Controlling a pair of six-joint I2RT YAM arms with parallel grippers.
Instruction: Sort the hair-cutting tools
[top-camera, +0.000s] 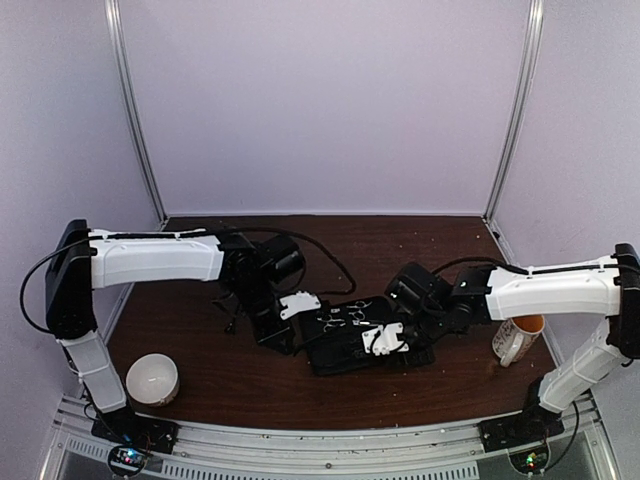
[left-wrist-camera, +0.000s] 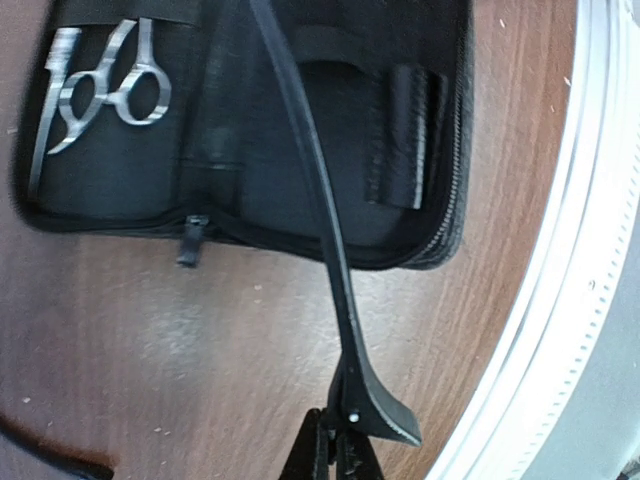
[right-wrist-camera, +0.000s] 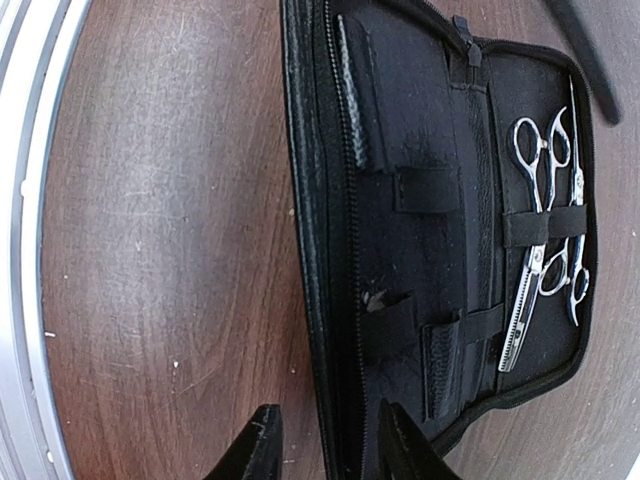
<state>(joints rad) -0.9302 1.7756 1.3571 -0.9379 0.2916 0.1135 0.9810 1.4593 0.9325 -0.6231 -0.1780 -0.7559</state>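
Observation:
A flat black case (top-camera: 345, 350) lies open on the brown table. Two silver scissors (right-wrist-camera: 545, 250) sit under straps in its far half; they also show in the left wrist view (left-wrist-camera: 110, 90). My left gripper (left-wrist-camera: 335, 445) is shut on the wide end of a long thin black clip (left-wrist-camera: 320, 220), which reaches out above the case. It hovers just left of the case (top-camera: 280, 335). My right gripper (right-wrist-camera: 325, 450) is open. Its fingers (right-wrist-camera: 258, 445) straddle the case's zipped near edge at the right end (top-camera: 392, 350), holding nothing. A second clip is not clearly visible.
A white mug (top-camera: 518, 338) stands at the right under the right arm. A white round bowl (top-camera: 152, 378) sits at the front left. A small black thing (top-camera: 228, 308) lies on the table behind the left gripper. The metal rail (top-camera: 320, 440) runs along the near edge.

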